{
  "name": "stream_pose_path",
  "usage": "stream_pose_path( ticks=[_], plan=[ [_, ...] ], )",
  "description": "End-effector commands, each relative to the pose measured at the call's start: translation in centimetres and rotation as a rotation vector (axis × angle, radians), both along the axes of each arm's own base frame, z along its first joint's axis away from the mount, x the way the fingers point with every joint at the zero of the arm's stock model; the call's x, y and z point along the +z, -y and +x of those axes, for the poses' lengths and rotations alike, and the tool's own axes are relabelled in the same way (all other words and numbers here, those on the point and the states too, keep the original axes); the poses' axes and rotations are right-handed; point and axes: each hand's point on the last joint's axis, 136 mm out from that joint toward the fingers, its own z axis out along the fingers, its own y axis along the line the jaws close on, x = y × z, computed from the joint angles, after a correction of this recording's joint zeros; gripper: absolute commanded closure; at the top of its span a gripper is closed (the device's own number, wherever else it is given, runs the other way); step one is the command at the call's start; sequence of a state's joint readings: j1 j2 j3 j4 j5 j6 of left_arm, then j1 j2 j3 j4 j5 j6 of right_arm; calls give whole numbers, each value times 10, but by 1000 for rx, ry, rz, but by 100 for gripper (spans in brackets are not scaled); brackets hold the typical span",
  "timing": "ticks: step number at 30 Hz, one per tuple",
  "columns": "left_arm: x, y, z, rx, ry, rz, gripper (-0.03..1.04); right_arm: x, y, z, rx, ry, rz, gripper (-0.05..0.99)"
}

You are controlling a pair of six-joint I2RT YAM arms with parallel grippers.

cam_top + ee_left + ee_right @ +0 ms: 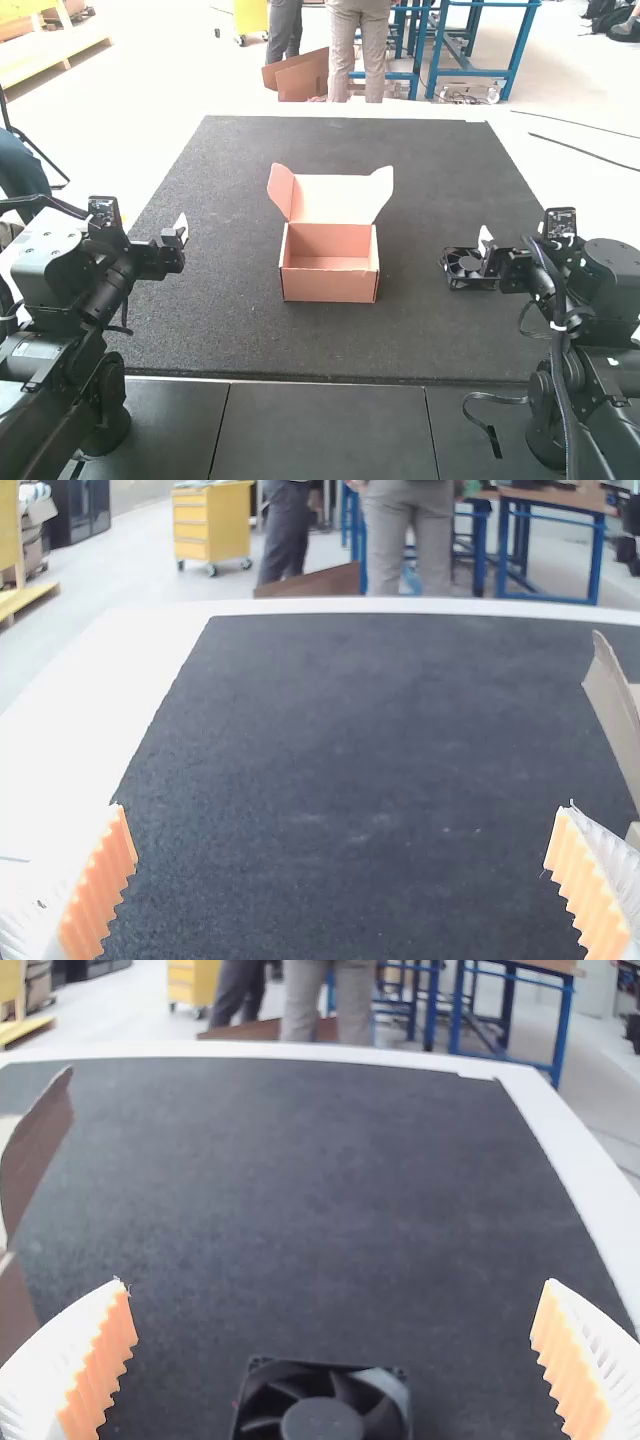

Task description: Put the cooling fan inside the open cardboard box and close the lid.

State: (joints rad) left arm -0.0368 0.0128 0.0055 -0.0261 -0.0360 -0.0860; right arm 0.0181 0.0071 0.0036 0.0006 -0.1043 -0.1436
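Mat (230, 330) lies on the worktop (585, 1170). Cardboard box (329, 275) sits mid-mat, with its lid (335, 195) standing up along the back edge. Cooling fan (462, 268) is on the mat right of the box, apart from it, below the spread fingers of the right gripper (487, 258) and touching neither. Left gripper (180, 240) is left of the box, well apart, over the mat's left edge.

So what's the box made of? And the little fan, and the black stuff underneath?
The open cardboard box looks like thin cardboard: matte pinkish-brown walls, folded flaps standing up. The cooling fan seems hard black plastic, faintly shiny on blades and hub. The black mat looks like rough felt or foam; its grainy surface leaves that open.
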Motion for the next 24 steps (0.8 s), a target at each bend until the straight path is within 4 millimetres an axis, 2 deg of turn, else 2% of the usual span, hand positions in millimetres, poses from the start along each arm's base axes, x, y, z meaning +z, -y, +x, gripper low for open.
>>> stream_pose_path(
  ticks=[1,24],
  plan=[
    [2,1,0,-7,17,10,4,-4,3,0,-15,-10,-12,2],
    [4,1,0,-7,24,14,4,-2,4,0,-21,-3,-8,2]
  ],
)
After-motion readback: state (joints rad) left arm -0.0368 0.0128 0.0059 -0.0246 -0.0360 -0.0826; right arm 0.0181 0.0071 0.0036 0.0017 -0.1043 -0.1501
